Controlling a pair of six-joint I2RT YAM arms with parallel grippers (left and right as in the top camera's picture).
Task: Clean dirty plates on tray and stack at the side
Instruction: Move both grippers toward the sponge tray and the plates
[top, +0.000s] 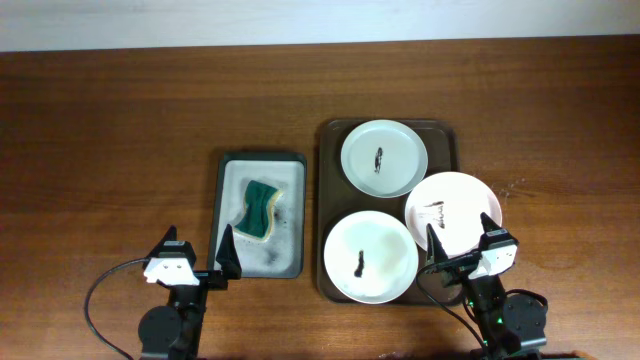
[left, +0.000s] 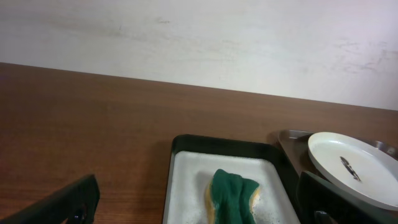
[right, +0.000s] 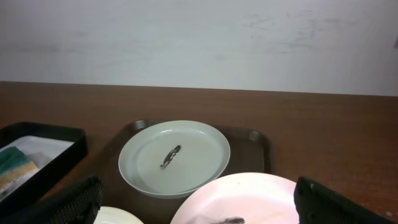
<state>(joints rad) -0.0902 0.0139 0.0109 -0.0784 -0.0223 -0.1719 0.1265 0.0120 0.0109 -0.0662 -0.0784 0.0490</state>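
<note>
Brown tray (top: 328, 160) taken as the reference. All three plates are on it, each with a dark smear at its centre. One white plate (top: 384, 158) sits at the tray's far end. A second white plate (top: 370, 257) sits at the end nearest the arms. The pink plate (top: 452, 212) lies on the tray's right side between them, and its edge runs out over the tray's right rim. The right gripper (top: 462, 245) is at the tray's near right corner, jaws spread wide and holding nothing. From overhead, the pink plate's near edge falls between its fingers; height above the plate cannot be told. In the right wrist view, the pink plate (right: 239, 199) fills the bottom of the frame and the far white plate (right: 174, 155) lies beyond it. Just left of the brown tray is a smaller grey tray (top: 232, 170) with a green-yellow sponge (top: 262, 209) lying in it. The left gripper (top: 198, 250) is at the grey tray's near left corner, well apart from the brown tray, also spread open and empty, with one finger overlapping the grey tray's rim.
</note>
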